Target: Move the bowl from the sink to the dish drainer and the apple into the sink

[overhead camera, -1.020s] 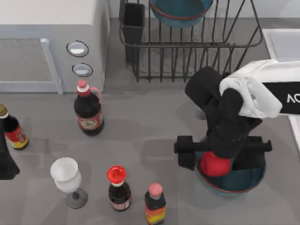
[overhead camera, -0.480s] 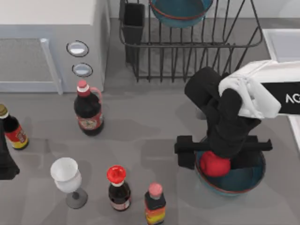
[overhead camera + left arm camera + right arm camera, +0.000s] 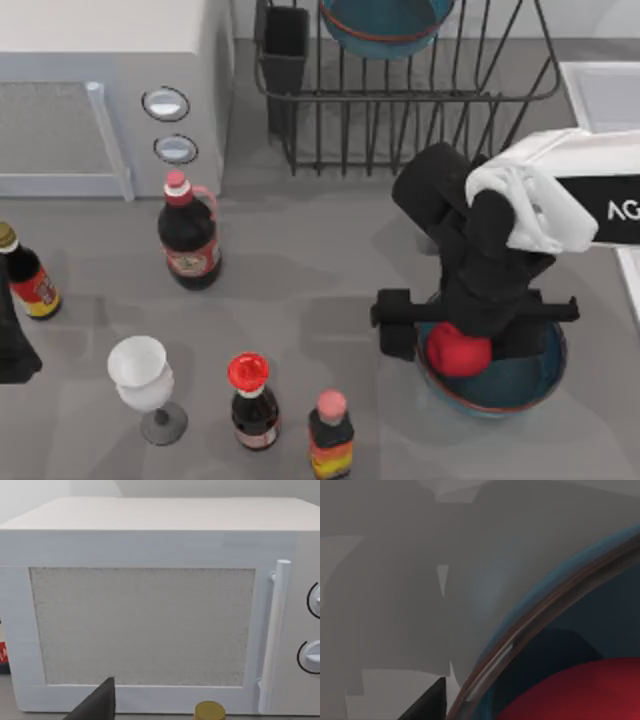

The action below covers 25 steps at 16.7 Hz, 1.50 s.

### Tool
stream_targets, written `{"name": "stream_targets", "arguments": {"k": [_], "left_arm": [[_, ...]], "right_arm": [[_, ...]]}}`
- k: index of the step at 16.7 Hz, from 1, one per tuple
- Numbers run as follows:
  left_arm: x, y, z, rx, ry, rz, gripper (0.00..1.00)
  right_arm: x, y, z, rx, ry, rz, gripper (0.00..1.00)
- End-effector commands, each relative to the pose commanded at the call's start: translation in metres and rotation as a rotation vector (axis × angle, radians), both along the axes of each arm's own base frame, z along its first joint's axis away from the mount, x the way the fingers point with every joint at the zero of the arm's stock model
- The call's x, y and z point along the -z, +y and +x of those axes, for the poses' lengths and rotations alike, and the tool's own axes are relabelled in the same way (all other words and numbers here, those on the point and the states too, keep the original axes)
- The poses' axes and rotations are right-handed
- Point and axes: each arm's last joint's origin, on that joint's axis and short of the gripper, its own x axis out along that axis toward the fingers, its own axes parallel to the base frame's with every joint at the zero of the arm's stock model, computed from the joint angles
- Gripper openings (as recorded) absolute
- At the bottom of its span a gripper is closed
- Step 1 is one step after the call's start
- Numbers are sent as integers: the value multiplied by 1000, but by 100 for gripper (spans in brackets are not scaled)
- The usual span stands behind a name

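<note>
Found the right gripper [image 3: 463, 338] poised straight above the apple [image 3: 458, 352], jaws spread wide to either side and gripping nothing. Placed the apple inside the table bowl [image 3: 520, 385], toward that bowl's left part, near the front right of the table. Judged the coming move a plain vertical drop: apple directly below, between the jaws, round and so without any long axis to line up with. Reckoned the bowl wall the one hazard, since the right wrist view caught a dark finger [image 3: 427, 702] outside the rim [image 3: 520, 630] and the red fruit within it. Put the sink [image 3: 600, 90] at the right edge, behind the arm and well apart from the apple, so the carry would run back and to the right. Noted the racked bowl [image 3: 385, 25] sitting in the drainer [image 3: 400, 110] at the back, that half seemingly done. Left the job to the right arm, much the nearer; left gripper [image 3: 12, 345] parked at the far left edge, its wrist view facing the microwave [image 3: 150, 630] and a gold bottle cap [image 3: 209, 711].
</note>
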Motion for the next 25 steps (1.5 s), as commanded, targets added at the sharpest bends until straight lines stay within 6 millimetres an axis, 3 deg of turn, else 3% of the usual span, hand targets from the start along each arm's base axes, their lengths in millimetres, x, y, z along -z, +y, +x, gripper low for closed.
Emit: {"name": "stream_targets", "arguments": {"k": [2, 3, 6, 15, 21, 25], "left_arm": [[0, 0, 0, 0, 0, 0, 100], [0, 0, 0, 0, 0, 0, 100], [0, 0, 0, 0, 0, 0, 100], [0, 0, 0, 0, 0, 0, 100], [0, 0, 0, 0, 0, 0, 100], [0, 0, 0, 0, 0, 0, 100]], "right_arm": [[0, 0, 0, 0, 0, 0, 0], [-27, 3, 1, -12, -53, 14, 0], [-41, 5, 4, -12, -66, 23, 0], [-126, 3, 1, -12, -52, 14, 0], [-124, 2, 2, -6, -54, 21, 0], [-119, -31, 24, 67, -120, 107, 0]]}}
